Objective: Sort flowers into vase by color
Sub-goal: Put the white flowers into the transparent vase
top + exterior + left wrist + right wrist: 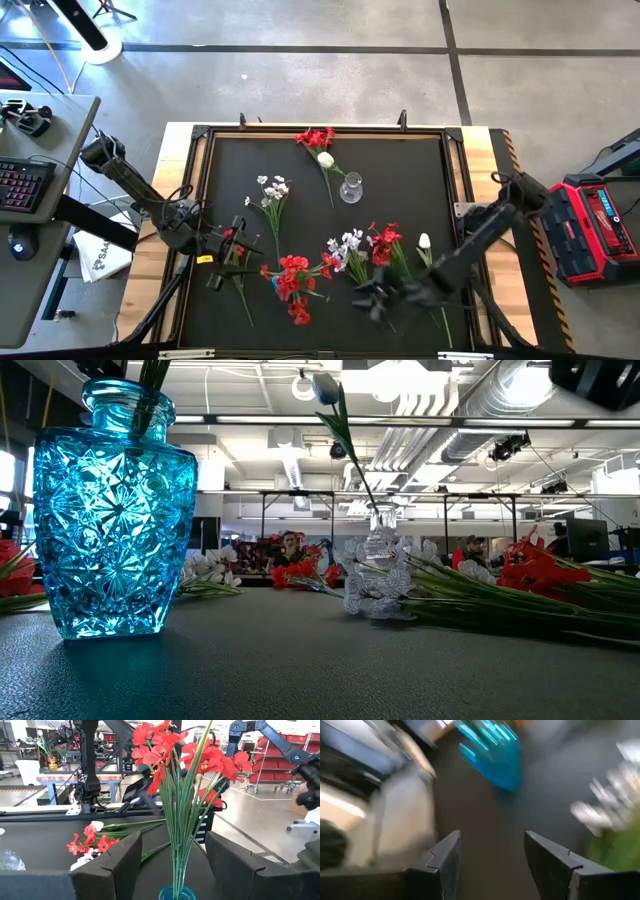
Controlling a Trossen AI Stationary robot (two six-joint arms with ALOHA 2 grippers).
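While both arms hang over the mat: the left gripper [226, 246] has its fingers spread and empty; the right gripper [372, 297] is also spread, with nothing between its fingers.
Blue vase [115, 510]: straight ahead of the left gripper and between the two grippers, already holding a bunch of red flowers [170, 750] that stands upright.
Clear vase [351, 188]: well beyond both grippers, holding one white bud [325, 160] on a long stem.
Loose flowers: a red sprig [236, 262] lies just beside the left gripper. A pale cluster [347, 245], more red blooms [385, 240] and a white tulip [424, 241] lie just past the right gripper. A white sprig [272, 188] is farther out, and a red bunch [316, 138] lies beyond the clear vase.
Step in hand, as I judge it: picking the next loose stem.
Doing it well: grip the stem low and away from the bloom. Lift it clear of its neighbours, since the stems by the right gripper overlap. Bring it down over the right vase's narrow mouth, and only one arm should work near the blue vase at a time.
Surface: a black mat [400, 170] in a wooden table frame [480, 140].
Room: a concrete floor, a red toolbox [595, 225] past the right arm, a keyboard [25, 185] past the left arm, and ceiling ducts overhead.
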